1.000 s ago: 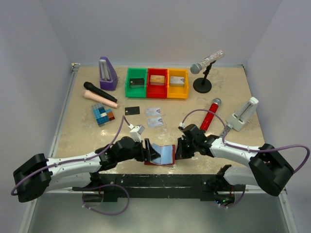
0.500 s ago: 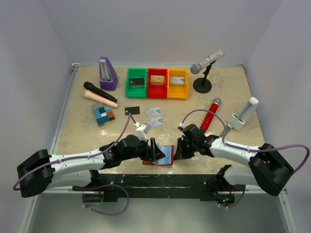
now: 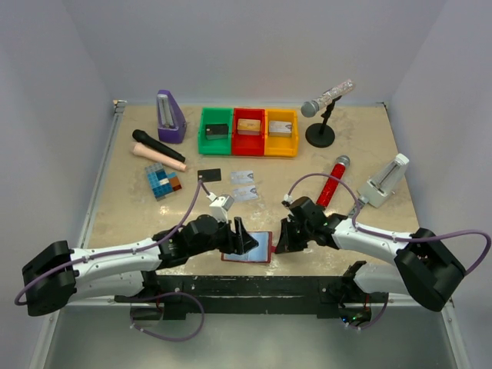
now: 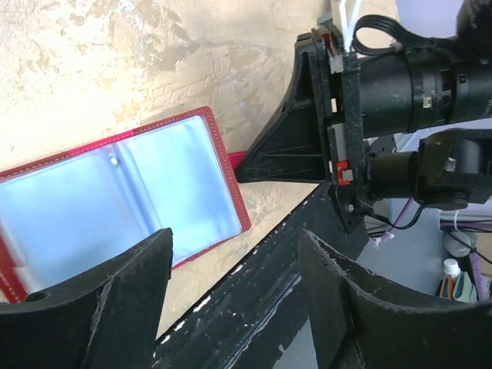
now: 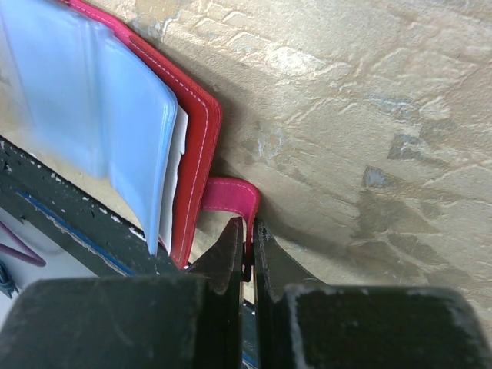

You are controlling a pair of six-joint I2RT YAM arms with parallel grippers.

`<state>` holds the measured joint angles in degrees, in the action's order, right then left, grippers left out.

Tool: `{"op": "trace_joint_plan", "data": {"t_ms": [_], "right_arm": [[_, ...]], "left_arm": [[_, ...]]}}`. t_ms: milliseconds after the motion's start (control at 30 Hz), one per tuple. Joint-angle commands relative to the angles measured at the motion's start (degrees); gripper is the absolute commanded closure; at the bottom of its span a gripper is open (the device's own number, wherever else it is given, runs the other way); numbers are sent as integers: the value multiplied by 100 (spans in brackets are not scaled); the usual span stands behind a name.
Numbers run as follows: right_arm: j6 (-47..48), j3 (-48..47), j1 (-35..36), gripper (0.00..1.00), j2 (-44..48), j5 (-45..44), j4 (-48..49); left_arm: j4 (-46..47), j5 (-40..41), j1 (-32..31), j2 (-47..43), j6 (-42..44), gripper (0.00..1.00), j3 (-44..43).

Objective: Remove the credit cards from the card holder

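Though left fingers [image 4: 100, 307] wide, right fingers [image 5: 224, 265] tight on card holder [image 4: 115, 200]; beige tabletop [image 3: 361, 154].

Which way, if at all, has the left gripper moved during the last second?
Hardly at all. Against the unmoved silvery cards, the left gripper is nearly where it was, over the open card holder.

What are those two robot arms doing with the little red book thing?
That red thing is a card holder, lying open at the near edge of the table. The right gripper is pinching its snap tab between closed fingers. The left gripper hangs open over the clear pockets, gripping nothing. A black card and two silvery cards lie on the table farther back.
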<state>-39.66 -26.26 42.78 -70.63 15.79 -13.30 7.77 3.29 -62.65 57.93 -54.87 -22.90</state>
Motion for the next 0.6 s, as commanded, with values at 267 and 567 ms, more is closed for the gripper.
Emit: {"op": "trace_joint_plan", "data": {"t_ms": [267,567], "right_arm": [[99,-19,2,100,146,-15,-50],[99,-28,2,100,58,12,-6]], "left_arm": [[-468,523,-19,166,-23,28,-162],[-1304,910,-19,438,-463,25,-180]]}}
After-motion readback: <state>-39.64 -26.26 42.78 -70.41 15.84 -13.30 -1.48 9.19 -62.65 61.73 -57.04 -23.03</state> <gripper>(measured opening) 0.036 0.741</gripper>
